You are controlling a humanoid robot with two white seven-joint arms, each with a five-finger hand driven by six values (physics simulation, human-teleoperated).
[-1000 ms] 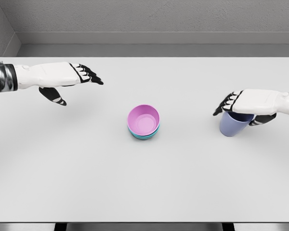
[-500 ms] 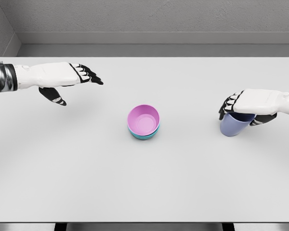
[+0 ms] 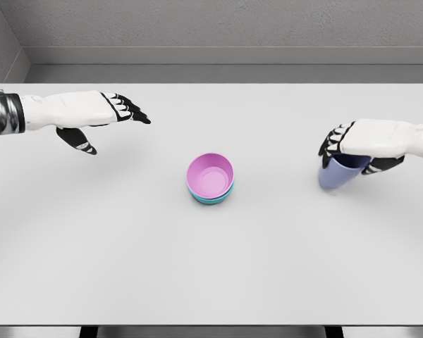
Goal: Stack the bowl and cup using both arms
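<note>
Head view: R hand (image 3: 352,144) grips cup (image 3: 336,174) – over right part of table.

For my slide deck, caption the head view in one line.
Right hand grips the cup; left hand hovers open beside stacked bowls.

Left hand (image 3: 92,116): white shell over back, black fingers with white-banded segments, black thumb; silver-and-black ring at forearm. Right hand (image 3: 359,144): same white shell, black jointed fingers, white forearm.
</note>
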